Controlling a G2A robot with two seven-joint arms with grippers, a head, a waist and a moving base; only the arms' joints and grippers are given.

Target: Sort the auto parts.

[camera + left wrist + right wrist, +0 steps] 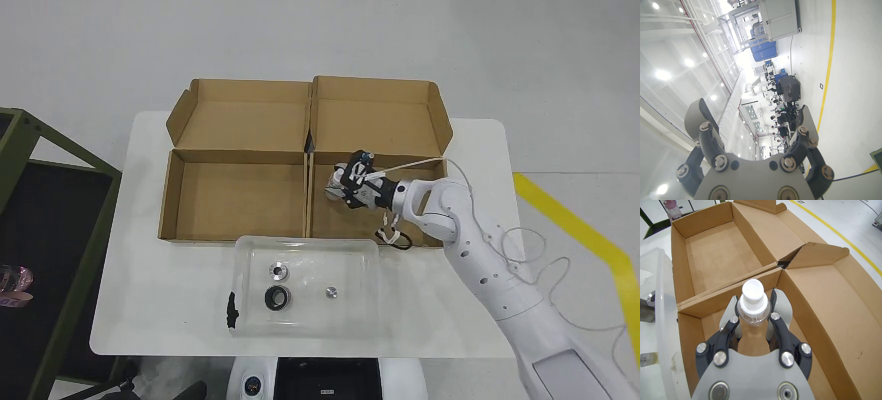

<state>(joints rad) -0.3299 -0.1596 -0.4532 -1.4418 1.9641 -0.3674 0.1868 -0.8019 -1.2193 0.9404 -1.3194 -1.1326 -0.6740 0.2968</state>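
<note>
Clear part (752,289) with a white cap is clamped between the two fingers of the right tool (754,295), cap pointing up. From above, that tool hangs over the left end of the right cardboard box (335,218), close to the doubled wall where it touches the left cardboard box (235,200). I cannot tell whether the part touches the box floor. Both boxes stand side by side on the white surface (140,280) with their lid flaps folded back on the far side. On the near side of the boxes, just beside their front walls, stands a clear plastic bin (355,275). In it lie a metal ring (274,270), a black ring (277,297) just beside it on the near side, and a small metal piece (331,292) off to the right, apart from the two rings. The left tool (753,106) points up into the room toward the ceiling lights, its fingers spread apart with nothing between them.
</note>
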